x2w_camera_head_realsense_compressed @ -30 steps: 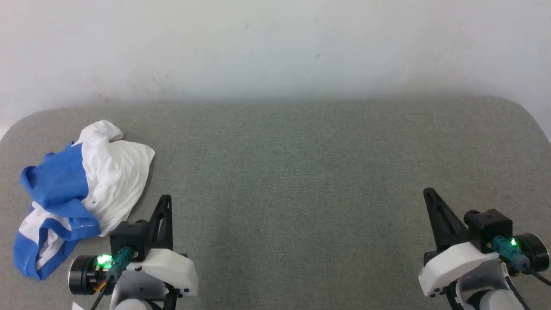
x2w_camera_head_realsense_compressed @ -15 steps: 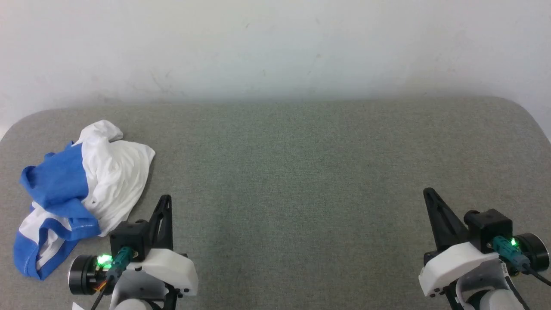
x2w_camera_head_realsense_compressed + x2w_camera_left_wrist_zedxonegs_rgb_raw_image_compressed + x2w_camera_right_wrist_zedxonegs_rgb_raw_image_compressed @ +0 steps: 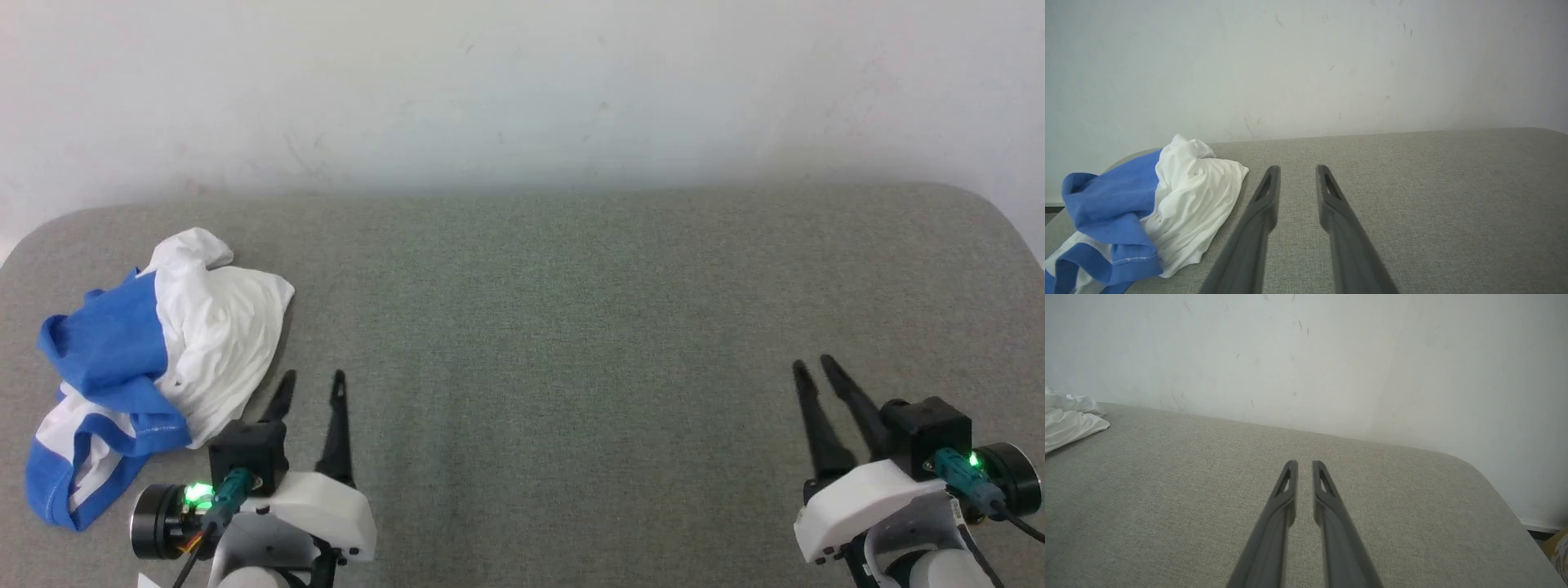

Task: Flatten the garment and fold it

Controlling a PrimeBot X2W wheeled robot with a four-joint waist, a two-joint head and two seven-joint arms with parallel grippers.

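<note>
Garment is bunched in a blue-and-white heap at the far left of the grey padded table, just beside my left gripper, which is spread wide with nothing in it. My right gripper is well apart on the other side, parted just a sliver, also empty.
</note>
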